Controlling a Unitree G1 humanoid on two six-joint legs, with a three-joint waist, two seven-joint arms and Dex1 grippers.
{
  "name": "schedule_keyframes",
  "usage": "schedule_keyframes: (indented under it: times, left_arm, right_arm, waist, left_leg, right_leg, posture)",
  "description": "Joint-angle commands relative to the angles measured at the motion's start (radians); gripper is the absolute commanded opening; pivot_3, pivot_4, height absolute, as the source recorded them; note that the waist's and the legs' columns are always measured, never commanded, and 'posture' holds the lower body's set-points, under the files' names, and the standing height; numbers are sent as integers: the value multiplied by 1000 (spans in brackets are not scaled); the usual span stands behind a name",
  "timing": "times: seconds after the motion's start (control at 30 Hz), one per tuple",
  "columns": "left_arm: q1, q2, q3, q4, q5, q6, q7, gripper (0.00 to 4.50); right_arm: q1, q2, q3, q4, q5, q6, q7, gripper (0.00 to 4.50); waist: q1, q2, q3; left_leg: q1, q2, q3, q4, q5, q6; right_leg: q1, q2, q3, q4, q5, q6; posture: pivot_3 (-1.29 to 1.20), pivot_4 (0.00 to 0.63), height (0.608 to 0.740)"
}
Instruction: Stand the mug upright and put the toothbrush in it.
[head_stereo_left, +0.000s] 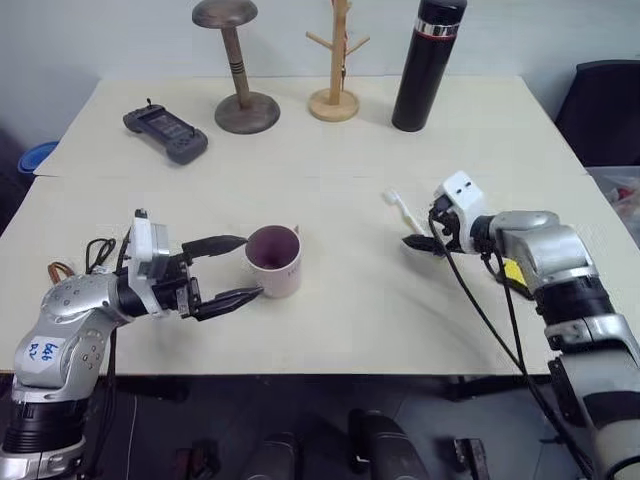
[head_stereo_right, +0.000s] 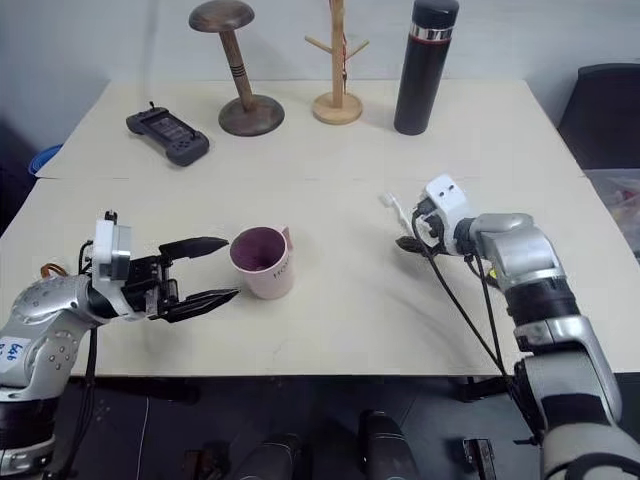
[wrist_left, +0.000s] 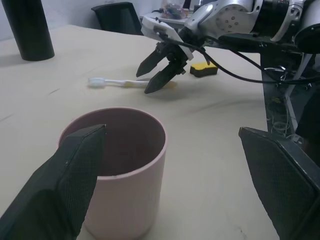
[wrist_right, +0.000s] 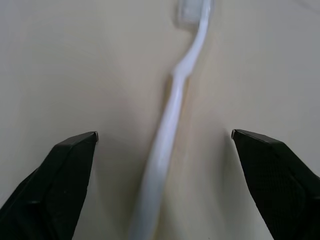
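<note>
Left gripper (head_stereo_left: 232, 268): stood wide open and empty just beside the mug, one finger to either side of its near wall, neither touching.
Mug (head_stereo_left: 275, 261): one; stood upright on the desk (head_stereo_left: 330, 330), mouth up, handle on the far side, empty.
Right gripper (head_stereo_left: 425, 243): jaws spread wide, holding nothing, poised directly over the handle end of the toothbrush.
Toothbrush (head_stereo_left: 403, 212): one; lay flat on the desk to the right of the mug and well apart from it.
Key relation: in the right wrist view the toothbrush's long axis ran straight ahead between the two fingers, bristle head at the far end; the right arm was plainly the nearer.
Judged step: uprighting looked done; closing across the handle seemed next.
Background, far edge: one handheld controller (head_stereo_left: 165, 132), two wooden stands (head_stereo_left: 240, 95), one black flask (head_stereo_left: 428, 65).
</note>
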Motion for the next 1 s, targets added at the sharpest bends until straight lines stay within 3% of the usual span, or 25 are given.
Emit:
schedule_keyframes:
  times: [0.03,0.27,0.4,0.53,0.67,0.77,0.87,1.0]
  left_arm:
    - [7,-11,53,-60,-46,8,39,4500]
    - [28,-27,57,-82,-22,-15,76,4500]
    - [53,4,97,-128,-98,71,96,4500]
    - [136,16,149,-130,-66,41,84,4500]
    - [189,-30,222,-78,-42,-40,96,4500]
    - [217,-56,256,-29,-27,-79,109,4500]
    - [236,-65,260,49,20,-137,99,4500]
    - [228,-78,249,67,20,-155,99,4500]
  right_arm:
    - [-70,9,51,151,-74,-22,103,3615]
    - [-137,51,25,287,-107,-65,182,1396]
    - [-56,27,-138,151,56,-139,338,199]
    - [64,78,-279,-74,231,-243,455,192]
    - [107,266,-324,-334,375,-249,383,192]
    - [128,421,-286,-449,386,-302,306,192]
    - [130,597,-205,-411,302,-491,237,192]
    - [137,720,-136,-244,185,-684,157,192]
  waist:
    - [-2,0,0]
    - [-2,0,0]
    - [-1,0,0]
    - [-2,2,1]
    - [-30,2,1]
    - [-26,2,1]
    - [-26,2,1]
    - [-26,1,0]
  left_leg:
    - [0,0,0,1,0,0]
    - [4,0,0,1,0,0]
    - [3,1,0,1,0,0]
    - [1,1,0,0,0,0]
    - [3,2,1,1,0,-2]
    - [5,3,0,-1,1,-5]
    - [5,3,0,-1,1,-5]
    - [6,1,-2,-1,1,-4]
  right_leg:
    - [0,0,0,0,0,0]
    - [3,0,1,0,0,0]
    - [2,0,1,1,0,0]
    - [2,0,0,1,0,1]
    - [2,1,1,1,0,0]
    - [2,3,0,3,0,0]
    - [2,3,0,3,-1,-1]
    - [3,2,-1,4,-1,-1]
  posture:
    - [0,150,740]
    - [0,150,740]
    - [0,150,740]
    - [0,150,740]
    - [0,150,740]
    - [0,150,740]
    - [0,150,740]
    - [0,150,740]
